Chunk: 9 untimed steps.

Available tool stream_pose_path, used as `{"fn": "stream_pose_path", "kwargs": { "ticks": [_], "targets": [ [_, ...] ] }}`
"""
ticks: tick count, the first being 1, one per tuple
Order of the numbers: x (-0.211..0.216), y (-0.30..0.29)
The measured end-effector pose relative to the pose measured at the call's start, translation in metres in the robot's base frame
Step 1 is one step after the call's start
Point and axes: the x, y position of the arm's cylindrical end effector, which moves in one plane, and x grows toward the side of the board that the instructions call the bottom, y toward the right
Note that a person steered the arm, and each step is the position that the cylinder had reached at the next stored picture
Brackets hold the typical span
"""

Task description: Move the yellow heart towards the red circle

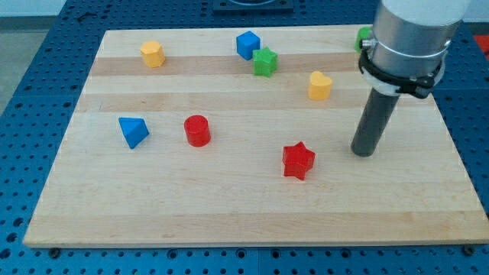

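Observation:
The yellow heart (319, 85) lies at the view's upper right of the wooden board (229, 206). The red circle (197, 131), a short cylinder, stands left of the middle. My tip (364, 153) rests on the board to the lower right of the yellow heart, apart from it, and far right of the red circle. A red star (298, 160) lies to the left of my tip.
A yellow hexagon (152, 53) sits at the upper left. A blue cube (247, 44) and a green star (265, 62) lie at the top middle. A blue triangle (134, 131) lies left of the red circle. A green block (364, 37) is partly hidden behind the arm.

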Motion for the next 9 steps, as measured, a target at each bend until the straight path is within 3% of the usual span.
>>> {"fn": "stream_pose_path", "kwargs": {
  "ticks": [3, 5, 9],
  "targets": [
    [-0.094, -0.006],
    [-0.116, -0.008],
    [-0.106, -0.109]
  ]
}}
